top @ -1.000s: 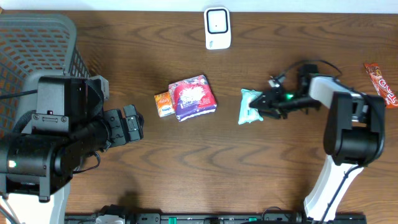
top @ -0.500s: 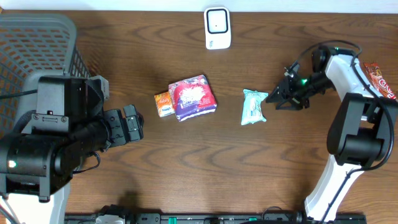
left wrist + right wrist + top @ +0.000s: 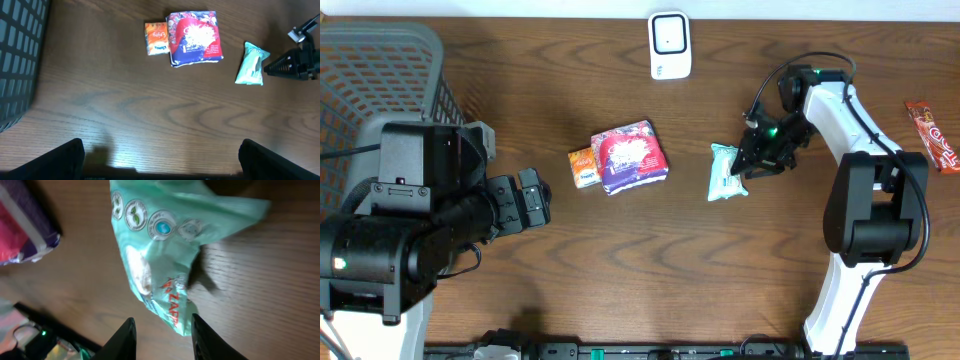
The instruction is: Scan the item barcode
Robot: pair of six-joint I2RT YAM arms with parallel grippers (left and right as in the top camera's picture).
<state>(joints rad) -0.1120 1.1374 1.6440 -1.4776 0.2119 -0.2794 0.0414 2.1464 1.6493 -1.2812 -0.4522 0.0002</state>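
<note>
Mint-green crinkled plastic packet (image 3: 725, 172) lies flat on the brown wooden desk (image 3: 650, 270), right of its middle. We note the right gripper (image 3: 163, 329) at the packet's end, fingers narrowly parted. We cannot tell whether they pinch it. Left gripper (image 3: 162, 150) is spread wide over bare wood near the left edge. White boxy scanner (image 3: 670, 45) stands at the far edge.

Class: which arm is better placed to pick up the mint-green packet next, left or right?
Right. Its gripper is at the mint-green packet, jaws flanking its near end; the left gripper sits far away.
</note>
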